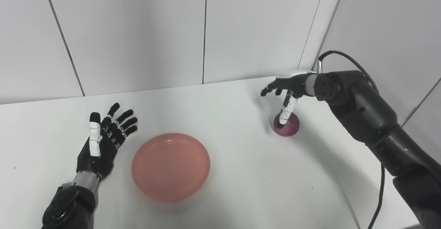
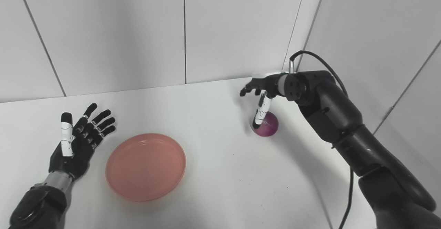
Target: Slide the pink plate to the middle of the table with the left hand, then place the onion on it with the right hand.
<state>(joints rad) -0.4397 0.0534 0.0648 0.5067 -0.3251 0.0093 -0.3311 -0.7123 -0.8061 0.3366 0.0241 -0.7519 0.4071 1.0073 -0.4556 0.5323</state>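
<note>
The black robotic left hand (image 1: 103,136) is seen at the left of the white table (image 1: 234,174), released, its fingers spread apart and nothing held. Just beside it, a round shallow pink plastic plate (image 1: 171,166) is found lying flat, apart from the hand. Well to the right, near the back corner, a purple-red round onion (image 1: 288,125) is set on the table. The black right hand (image 1: 287,87) is poised over it, fingers apart, its thumb pointed down against the onion's top, which is not grasped.

Right robot hand (image 2: 259,90) spread above onion (image 2: 266,124); pink plate (image 2: 145,167) beside open left robot hand (image 2: 80,140).
</note>
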